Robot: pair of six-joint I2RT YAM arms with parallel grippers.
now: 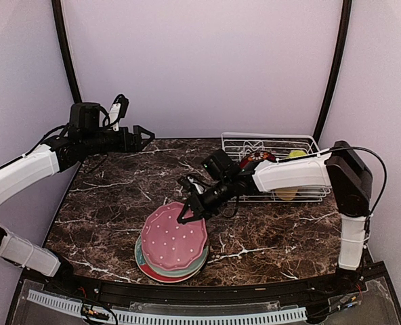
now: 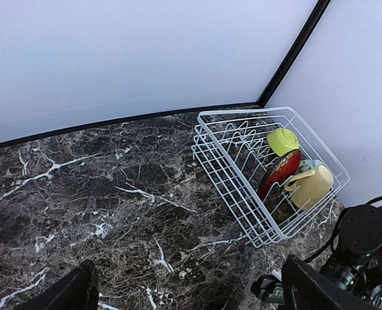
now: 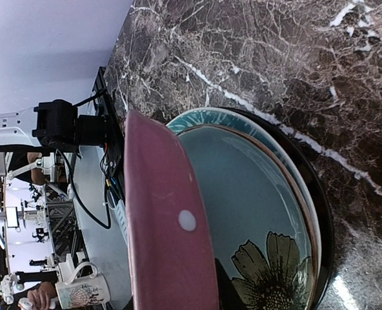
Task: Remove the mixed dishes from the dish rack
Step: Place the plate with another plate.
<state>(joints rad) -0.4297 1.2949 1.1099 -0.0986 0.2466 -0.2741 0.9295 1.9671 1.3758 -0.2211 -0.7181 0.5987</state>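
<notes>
The white wire dish rack (image 1: 271, 143) stands at the back right. It holds a red floral plate (image 1: 255, 160), a lime-green bowl (image 1: 297, 154) and a pale yellow mug (image 1: 286, 194). The left wrist view shows the rack (image 2: 239, 187), bowl (image 2: 282, 141), red plate (image 2: 280, 170) and mug (image 2: 311, 185). My right gripper (image 1: 187, 213) is shut on the rim of the pink scalloped plate (image 1: 173, 237) and holds it tilted over a stack of plates (image 1: 153, 269). In the right wrist view the pink plate (image 3: 171, 226) leans over a teal flower plate (image 3: 255, 206). My left gripper (image 1: 145, 135) is open and empty, raised at the back left.
The dark marble table (image 1: 119, 196) ends at a black front edge (image 1: 187, 288). Black frame poles (image 1: 332, 68) rise at both back corners by the pale walls. My right arm (image 2: 365, 245) shows at the lower right of the left wrist view.
</notes>
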